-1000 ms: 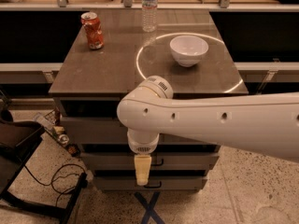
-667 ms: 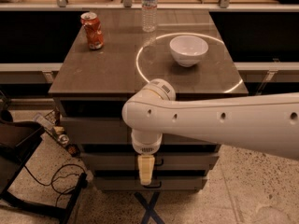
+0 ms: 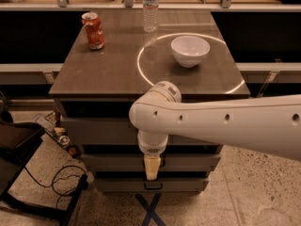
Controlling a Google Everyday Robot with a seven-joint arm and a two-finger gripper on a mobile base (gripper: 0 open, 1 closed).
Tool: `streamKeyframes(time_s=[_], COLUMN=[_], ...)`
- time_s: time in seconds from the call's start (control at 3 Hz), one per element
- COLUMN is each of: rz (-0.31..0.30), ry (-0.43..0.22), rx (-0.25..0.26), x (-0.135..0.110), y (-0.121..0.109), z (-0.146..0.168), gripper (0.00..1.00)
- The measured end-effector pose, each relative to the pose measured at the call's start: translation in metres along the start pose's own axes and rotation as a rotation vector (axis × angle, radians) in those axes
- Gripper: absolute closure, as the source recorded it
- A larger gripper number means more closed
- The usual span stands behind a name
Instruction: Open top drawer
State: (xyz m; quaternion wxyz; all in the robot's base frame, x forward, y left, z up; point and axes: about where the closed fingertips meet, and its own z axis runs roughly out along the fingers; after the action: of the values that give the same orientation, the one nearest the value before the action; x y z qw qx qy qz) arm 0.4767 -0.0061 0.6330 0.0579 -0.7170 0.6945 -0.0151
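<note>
Pincer: the cream-tipped pincer (image 3: pixel 152 167) hangs straight down from the white robot arm (image 3: pixel 225 121), which reaches in from the right across the cabinet's front.
Pincer state: cannot tell whether it is released or clenched; nothing shows in its hold.
Task's thing: the wide, tall grey metal top drawer (image 3: pixel 99 131) sits just under the dark brown counter (image 3: pixel 108 69), above the pincer's tip. It looks flush with the fronts below, so I judge it not yet opened.
Handle: the middle of the drawer front, where its bar would be, is hidden behind the arm's round wrist.
Key relation: the pincer's tip lies lower than the top drawer, against the narrower grey middle drawer front (image 3: pixel 188 162) and just over the small dark handle (image 3: pixel 153 186) of the bottom drawer front (image 3: pixel 122 185). The target therefore lies upward from the tip, near the same vertical line.
Long axis: the drawer front runs level, left to right, crossing the pincer's upright line.
Next move, as a judgement: raise the pincer to the hidden handle's height, close in, then pull outward.
Above and beyond the pincer: a red soda can (image 3: pixel 93 30), a clear plastic bottle (image 3: pixel 150 8) and a white bowl (image 3: pixel 190 50) stand on the counter.
Risk: catching a lower handle instead.
</note>
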Motion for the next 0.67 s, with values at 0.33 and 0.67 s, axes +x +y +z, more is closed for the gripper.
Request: streamKeyframes(time_s=[0.33,0.67], rz=[-0.001,-0.001], ry=[0.001,0.002], rx=[0.001,0.001], x=[0.0002,0.0005], y=[0.0003,0.0006], z=[-0.0003,-0.0005], gripper=[0.41,0.65])
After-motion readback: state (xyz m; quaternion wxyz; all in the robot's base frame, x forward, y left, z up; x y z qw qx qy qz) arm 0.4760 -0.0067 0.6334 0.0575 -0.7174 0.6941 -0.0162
